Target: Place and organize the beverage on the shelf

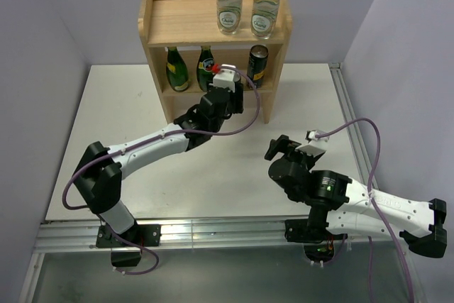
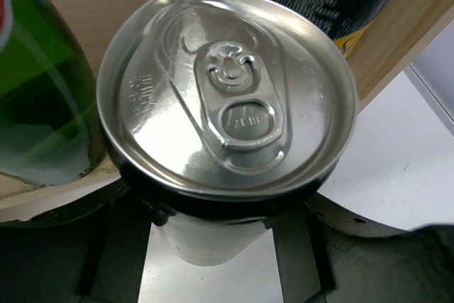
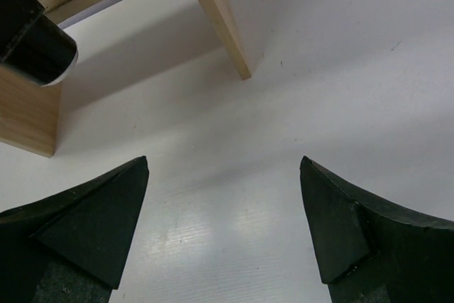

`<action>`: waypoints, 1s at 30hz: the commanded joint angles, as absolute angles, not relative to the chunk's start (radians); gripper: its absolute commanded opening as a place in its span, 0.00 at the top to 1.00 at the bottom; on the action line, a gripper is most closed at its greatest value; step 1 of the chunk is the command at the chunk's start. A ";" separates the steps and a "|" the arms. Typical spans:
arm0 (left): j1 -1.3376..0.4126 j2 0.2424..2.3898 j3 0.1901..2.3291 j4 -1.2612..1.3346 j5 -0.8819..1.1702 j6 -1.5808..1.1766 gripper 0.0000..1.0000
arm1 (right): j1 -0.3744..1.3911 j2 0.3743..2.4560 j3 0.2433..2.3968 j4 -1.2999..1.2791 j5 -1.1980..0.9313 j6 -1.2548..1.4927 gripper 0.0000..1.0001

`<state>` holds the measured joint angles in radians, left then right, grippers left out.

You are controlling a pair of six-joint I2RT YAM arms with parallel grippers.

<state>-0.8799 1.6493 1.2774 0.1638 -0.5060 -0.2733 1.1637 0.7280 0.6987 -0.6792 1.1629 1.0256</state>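
Light wooden two-tier shelf (image 1: 177, 15) at the far side of the white bench (image 1: 106, 104). On its lower tier we log, from the left: first dark green glass bottle (image 1: 176, 69); second dark green glass bottle (image 1: 204, 58); left gripper (image 2: 211, 212) clamped round a silver-lidded dark can (image 2: 227, 104) at the board's front edge; dark yellow-marked can (image 1: 257, 65), standing. Top board, right half: first clear green-capped glass bottle (image 1: 229, 1); second clear green-capped glass bottle (image 1: 264, 5). Right gripper (image 3: 223, 225), spread wide, holds nothing, over the bench.
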 commanded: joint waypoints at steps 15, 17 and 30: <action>-0.940 1.637 1.477 0.270 -0.620 -0.150 1.00 | 1.150 0.710 0.673 -0.681 1.203 1.058 0.06; -0.940 1.647 1.489 0.275 -0.621 -0.143 1.00 | 1.149 0.707 0.669 -0.677 1.201 1.054 0.06; -0.920 1.730 1.577 0.305 -0.638 -0.130 1.00 | 1.147 0.718 0.669 -0.676 1.201 1.045 0.06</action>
